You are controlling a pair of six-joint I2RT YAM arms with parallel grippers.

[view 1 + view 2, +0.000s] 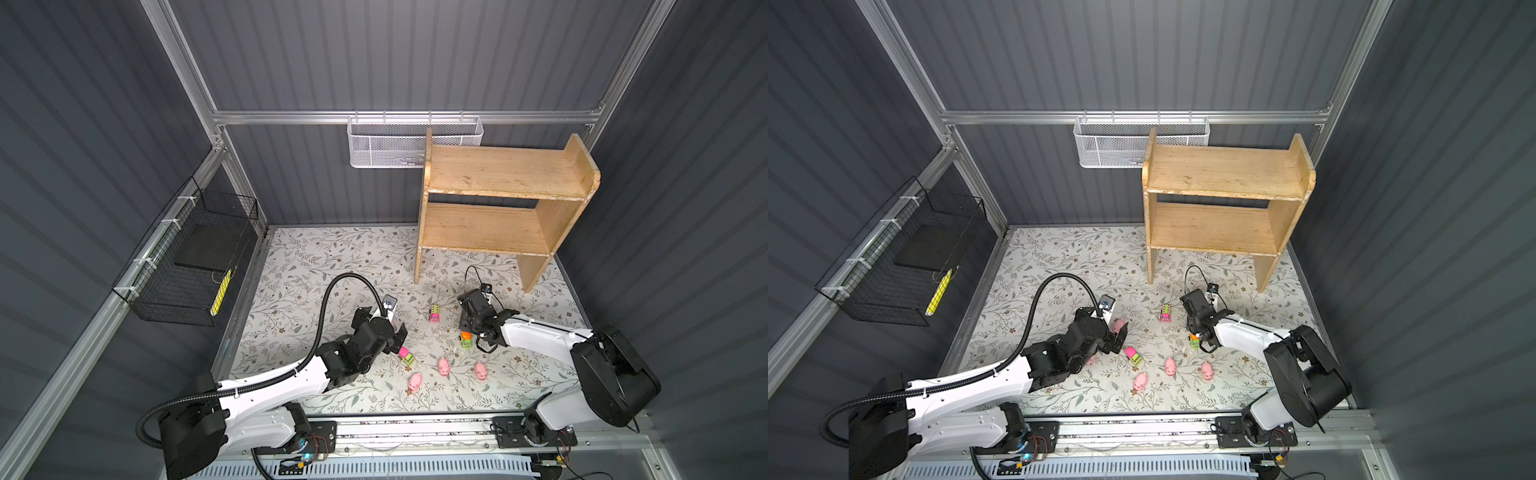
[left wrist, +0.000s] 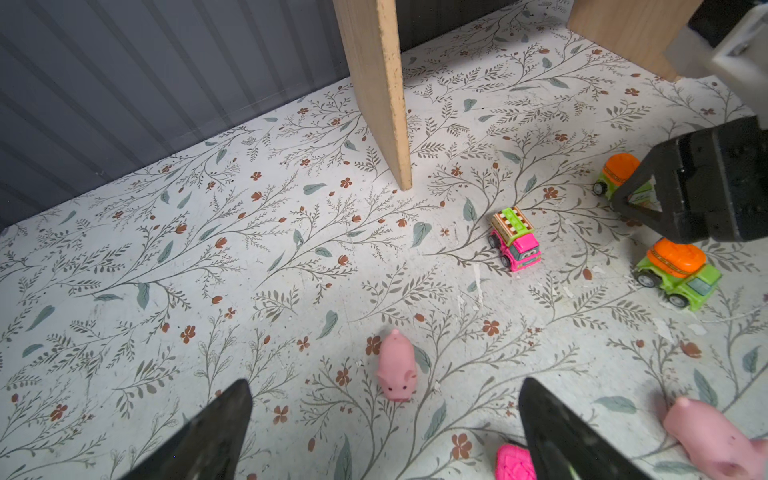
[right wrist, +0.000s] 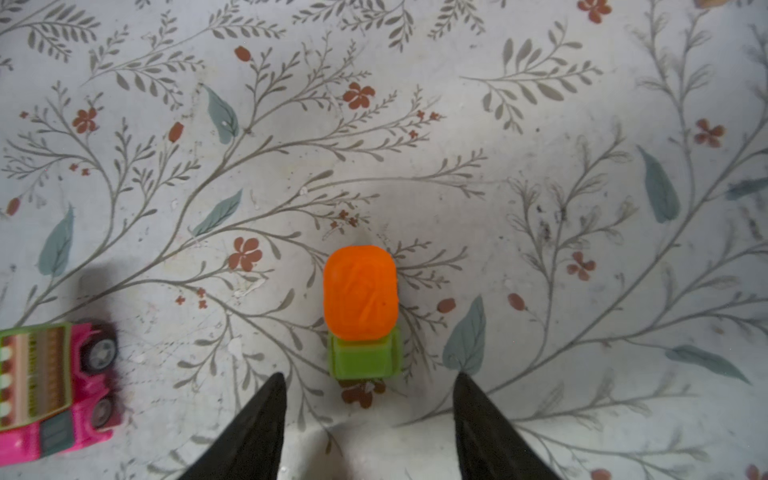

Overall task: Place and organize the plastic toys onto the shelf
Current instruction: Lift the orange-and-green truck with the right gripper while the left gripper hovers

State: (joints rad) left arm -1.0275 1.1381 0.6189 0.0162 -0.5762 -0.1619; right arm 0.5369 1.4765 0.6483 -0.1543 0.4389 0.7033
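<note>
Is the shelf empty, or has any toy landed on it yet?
Empty. Both tiers of the shelf show bare wood in both top views; visible toys, like the pink truck, sit on the floral mat.

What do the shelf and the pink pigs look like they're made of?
Shelf: unpainted light wood, matte; grain shows, front edges worn whitish. Pink pigs: smooth matte plastic or soft rubber, uniformly coloured; cannot tell which.
</note>
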